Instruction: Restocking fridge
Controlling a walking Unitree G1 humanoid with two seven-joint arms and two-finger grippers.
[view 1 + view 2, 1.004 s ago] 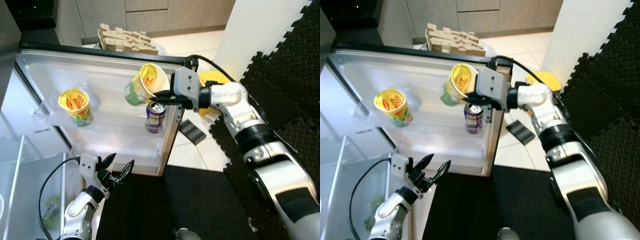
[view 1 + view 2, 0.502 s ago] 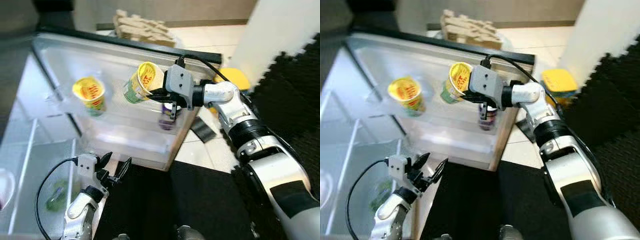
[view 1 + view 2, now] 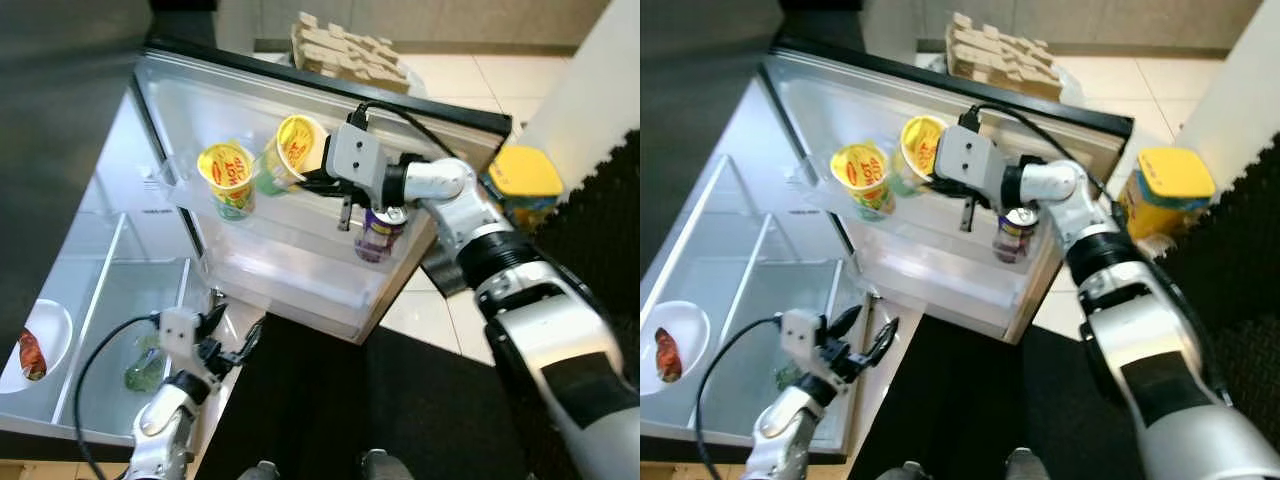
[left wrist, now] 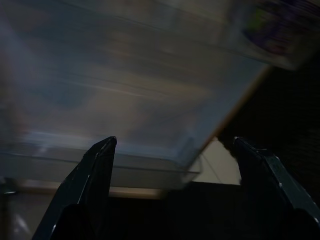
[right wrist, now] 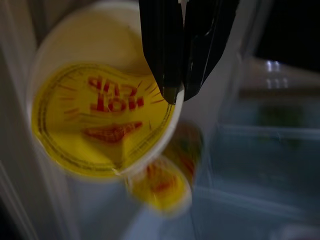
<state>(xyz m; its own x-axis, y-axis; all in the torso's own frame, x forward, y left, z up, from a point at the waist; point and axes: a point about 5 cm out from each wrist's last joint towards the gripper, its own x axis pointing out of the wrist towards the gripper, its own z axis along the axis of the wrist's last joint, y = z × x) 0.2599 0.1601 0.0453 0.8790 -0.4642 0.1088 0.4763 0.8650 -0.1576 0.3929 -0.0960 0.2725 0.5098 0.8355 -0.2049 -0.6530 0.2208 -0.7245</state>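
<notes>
As shelved: one noodle cup (image 3: 228, 177) (image 3: 290, 152), one can (image 3: 377, 231).

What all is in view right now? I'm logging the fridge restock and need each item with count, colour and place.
Noodle cup held by right gripper: 1, yellow lid, green side, tilted over the upper door shelf.
Noodle cup on the shelf: 1, yellow lid, green side, in the upper door shelf beside the held cup.
Drink can: 1, purple, in the door shelf near the door's outer edge.
Fridge door: 1, white, swung open.
Plate: 1, white, on a fridge shelf, with something reddish on it.
Green item: 1, in the lower fridge compartment; too unclear to identify.
Yellow-lidded container: 1, on the floor beyond the door.
Cardboard pieces: a stack, tan, behind the door.
Right gripper: shut on the cup rim.
Left gripper: open, low by the fridge.
</notes>
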